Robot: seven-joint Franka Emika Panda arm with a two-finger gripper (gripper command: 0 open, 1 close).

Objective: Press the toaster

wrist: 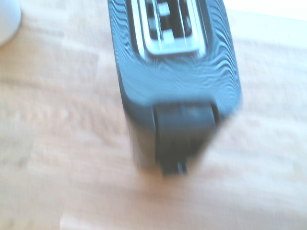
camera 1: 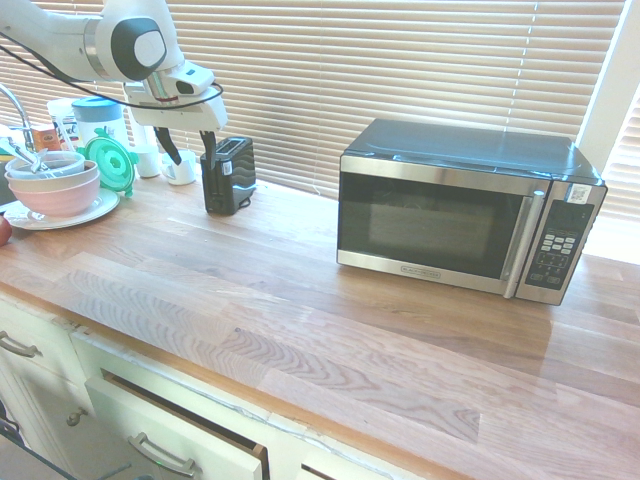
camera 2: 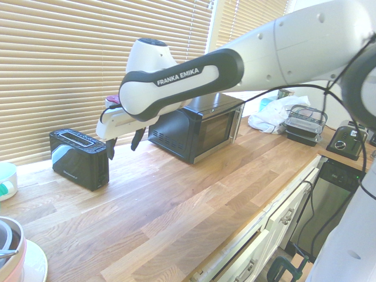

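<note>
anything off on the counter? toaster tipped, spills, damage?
Nothing stands out. The toaster stands upright and square on the wooden counter, with no spills or damage visible. The gripper hangs open just above the toaster's end. The microwave sits level, door shut.

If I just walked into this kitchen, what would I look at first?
Probably the big white robot arm, whose gripper hangs just above the end of the small black toaster by the window blinds. Next you'd notice the large black-and-steel microwave further along the wooden counter. Stacked bowls on a plate sit at the counter's other end.
</note>
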